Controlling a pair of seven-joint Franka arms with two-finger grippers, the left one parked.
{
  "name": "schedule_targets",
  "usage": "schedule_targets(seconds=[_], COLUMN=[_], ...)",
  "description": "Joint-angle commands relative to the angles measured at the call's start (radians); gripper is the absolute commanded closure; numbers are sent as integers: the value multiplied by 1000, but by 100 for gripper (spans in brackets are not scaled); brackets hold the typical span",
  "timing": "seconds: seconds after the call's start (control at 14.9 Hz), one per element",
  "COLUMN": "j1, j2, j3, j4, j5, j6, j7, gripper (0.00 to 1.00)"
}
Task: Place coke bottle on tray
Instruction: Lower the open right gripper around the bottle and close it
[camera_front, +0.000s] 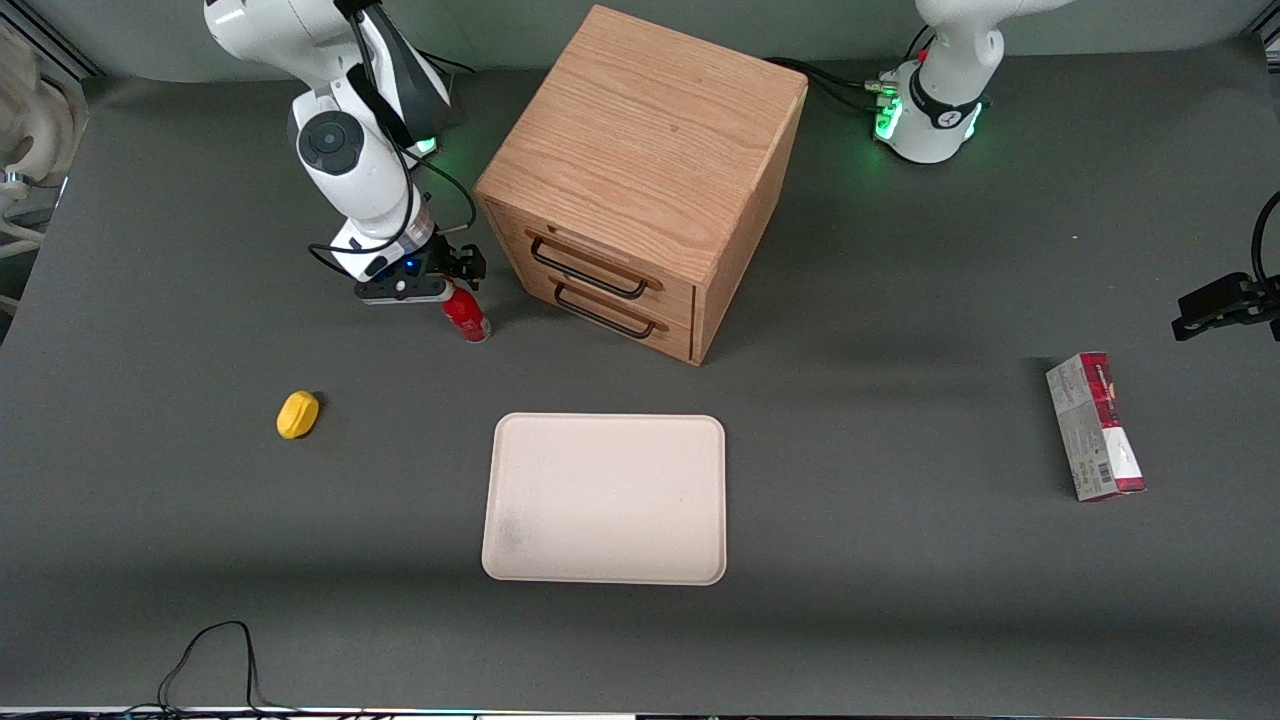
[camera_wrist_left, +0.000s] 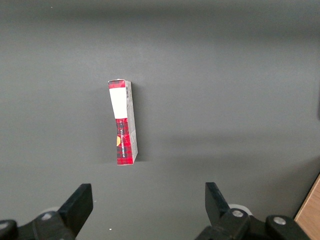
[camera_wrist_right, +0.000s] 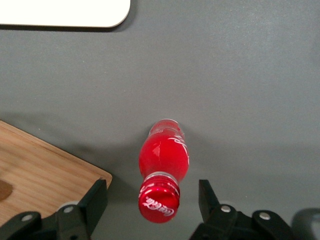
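The coke bottle (camera_front: 466, 315) (camera_wrist_right: 163, 162), small and red with a red cap, stands upright on the grey table beside the wooden cabinet's drawer front. My right gripper (camera_front: 450, 287) (camera_wrist_right: 153, 196) hovers just above it, open, with the cap between the two fingers (camera_wrist_right: 97, 196) and a gap on each side. The cream-beige tray (camera_front: 604, 497) lies flat, nearer to the front camera than the bottle; one rounded corner of the tray (camera_wrist_right: 107, 12) shows in the right wrist view.
A wooden two-drawer cabinet (camera_front: 640, 180) (camera_wrist_right: 40, 165) stands close beside the bottle. A yellow object (camera_front: 298, 414) lies toward the working arm's end. A red-and-grey carton (camera_front: 1095, 427) (camera_wrist_left: 122, 122) lies toward the parked arm's end. A cable (camera_front: 210, 650) loops near the table's front edge.
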Motion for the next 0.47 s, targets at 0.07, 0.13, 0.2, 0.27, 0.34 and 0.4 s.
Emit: schedule_targets(seconds=[0.07, 0.13, 0.2, 0.27, 0.34, 0.4], j1=[15, 15, 15, 15, 15, 15], j2=[4, 4, 3, 3, 3, 3], j3=[-9, -11, -11, -11, -11, -11], j4=[-1, -1, -1, -1, -1, 2], j5=[6, 6, 6, 4, 4, 4], j6=[16, 14, 16, 14, 14, 14], j7=[17, 17, 17, 15, 17, 15], gripper=[65, 72, 79, 85, 93, 98])
